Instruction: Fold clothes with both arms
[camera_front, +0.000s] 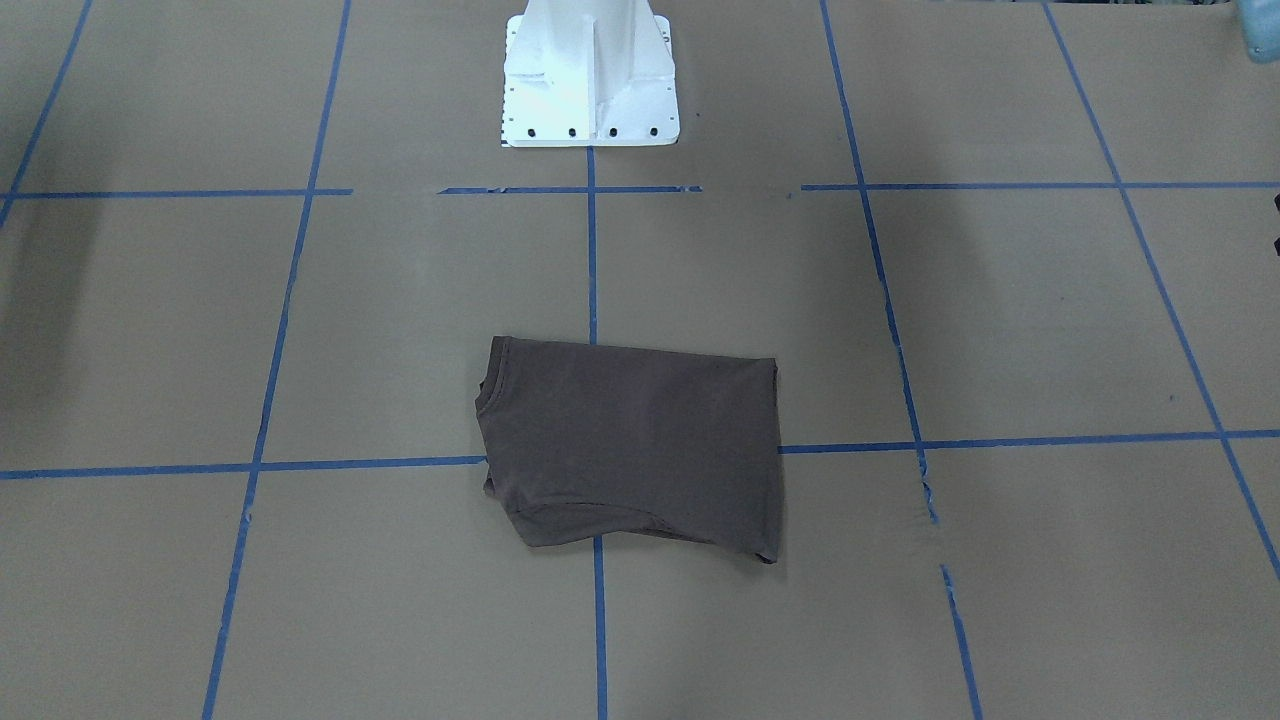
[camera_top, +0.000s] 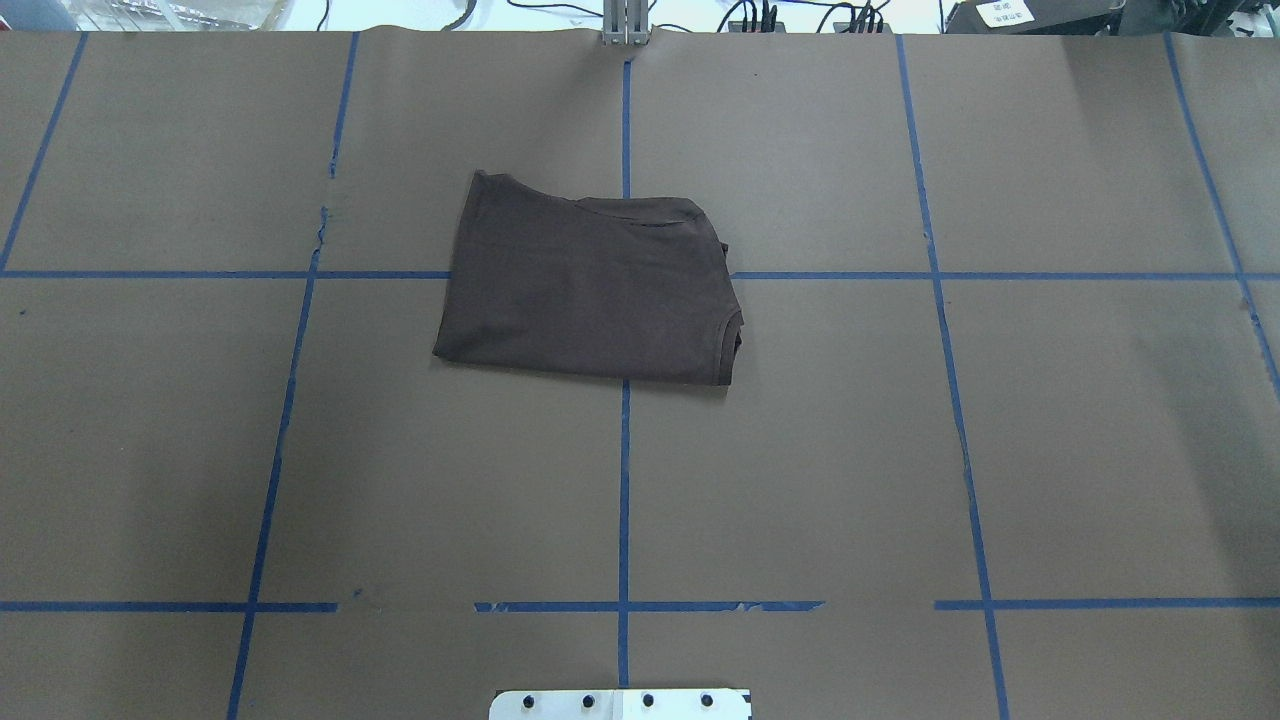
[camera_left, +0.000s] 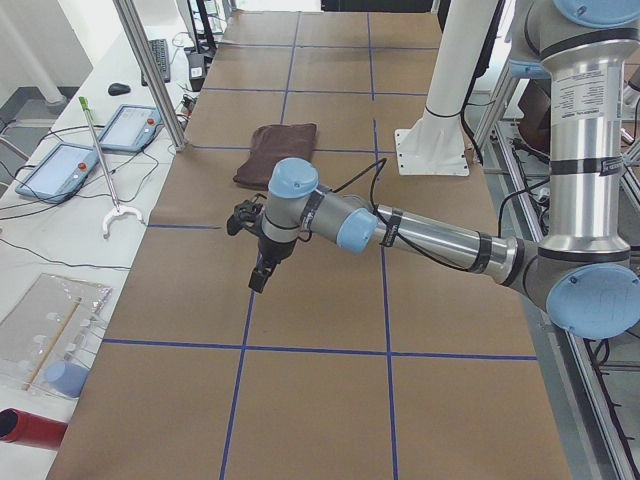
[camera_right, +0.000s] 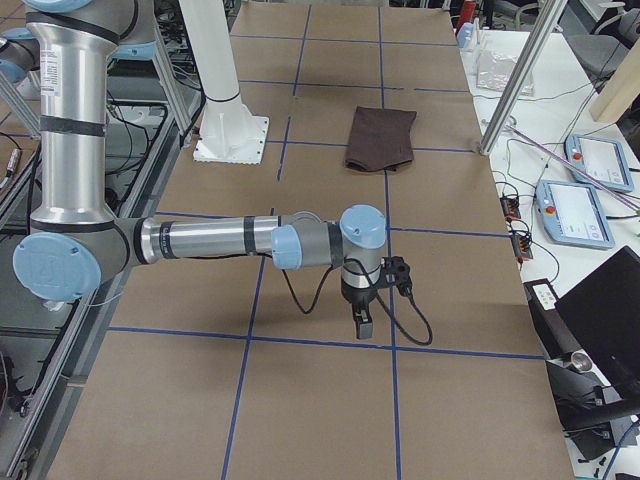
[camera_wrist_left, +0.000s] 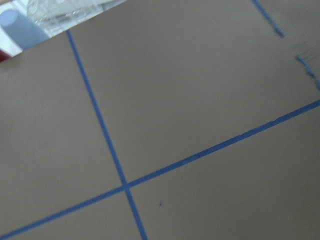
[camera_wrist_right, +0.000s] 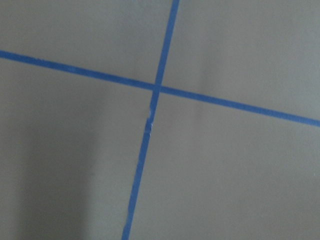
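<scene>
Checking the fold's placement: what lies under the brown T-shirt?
The T-shirt lies on brown table paper, across two blue tape lines; where they cross is hidden by the cloth.

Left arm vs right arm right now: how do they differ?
The left arm stretches forward on the robot's left, the right arm on its right. The left claw hangs tilted; the right claw points straight down. Both hang over bare paper, well apart from the folded T-shirt.
</scene>
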